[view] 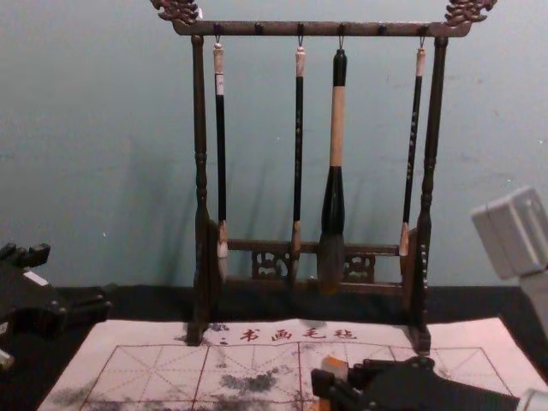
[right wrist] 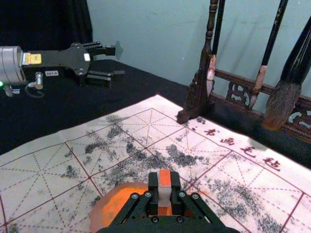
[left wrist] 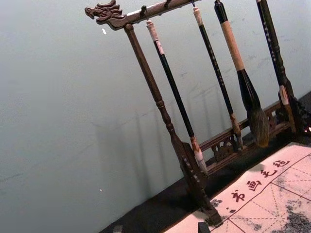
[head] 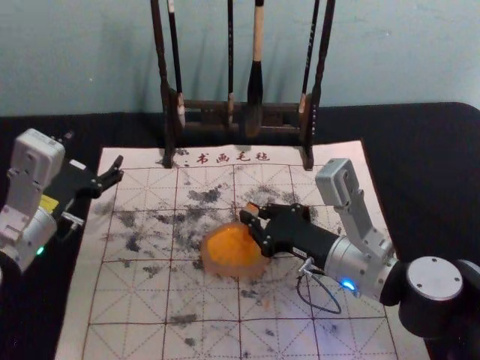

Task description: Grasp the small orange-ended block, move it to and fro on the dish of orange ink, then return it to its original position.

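Observation:
My right gripper is shut on the small block at the upper right edge of the orange ink dish. In the right wrist view the block stands upright between the fingertips of the right gripper, its orange top showing; the dish lies below and behind. Whether the block's lower end touches the ink is hidden. The chest view shows the block in the right gripper. My left gripper is parked open above the mat's left edge; its tips show in the left wrist view.
A dark wooden rack with several hanging brushes stands at the back of the gridded mat. The large brush hangs right of the rack's middle. Black ink smudges mark the mat around the dish. Black cloth surrounds the mat.

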`<action>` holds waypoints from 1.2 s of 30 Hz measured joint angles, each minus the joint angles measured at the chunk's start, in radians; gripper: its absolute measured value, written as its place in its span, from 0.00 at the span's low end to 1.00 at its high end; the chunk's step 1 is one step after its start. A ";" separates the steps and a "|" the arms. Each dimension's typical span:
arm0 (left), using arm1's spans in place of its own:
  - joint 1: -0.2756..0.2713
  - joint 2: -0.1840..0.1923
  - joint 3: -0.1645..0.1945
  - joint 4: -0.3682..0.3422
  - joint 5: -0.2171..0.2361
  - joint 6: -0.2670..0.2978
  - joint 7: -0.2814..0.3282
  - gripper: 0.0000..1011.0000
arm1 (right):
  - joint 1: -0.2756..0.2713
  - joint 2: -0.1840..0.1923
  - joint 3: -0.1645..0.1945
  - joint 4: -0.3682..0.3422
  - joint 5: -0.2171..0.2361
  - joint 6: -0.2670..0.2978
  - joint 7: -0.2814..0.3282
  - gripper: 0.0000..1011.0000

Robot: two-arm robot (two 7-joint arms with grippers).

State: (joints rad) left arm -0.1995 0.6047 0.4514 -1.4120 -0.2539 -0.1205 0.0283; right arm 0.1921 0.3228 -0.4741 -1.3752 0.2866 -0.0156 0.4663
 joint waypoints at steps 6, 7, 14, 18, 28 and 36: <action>0.000 0.000 0.000 0.000 0.000 0.000 0.000 0.99 | -0.011 0.011 0.000 -0.013 0.006 0.004 0.006 0.13; 0.000 0.000 0.000 0.000 0.000 0.000 0.000 0.99 | -0.013 0.012 0.000 -0.016 0.008 0.005 0.007 0.13; 0.000 0.000 0.000 0.000 0.000 0.000 0.000 0.99 | -0.030 0.025 -0.002 -0.041 0.022 0.017 0.020 0.13; 0.000 0.000 0.000 0.000 0.000 0.000 0.000 0.99 | -0.037 0.031 -0.009 -0.054 0.032 0.022 0.029 0.13; 0.000 0.000 0.000 0.000 0.000 0.000 0.000 0.99 | -0.037 0.025 -0.031 -0.064 0.043 0.031 0.035 0.13; 0.000 0.000 0.000 0.000 0.000 0.000 0.000 0.99 | -0.019 0.007 -0.050 -0.048 0.044 0.032 0.032 0.13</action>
State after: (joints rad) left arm -0.1995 0.6047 0.4514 -1.4120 -0.2539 -0.1205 0.0283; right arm 0.1730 0.3300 -0.5237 -1.4235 0.3302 0.0164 0.4982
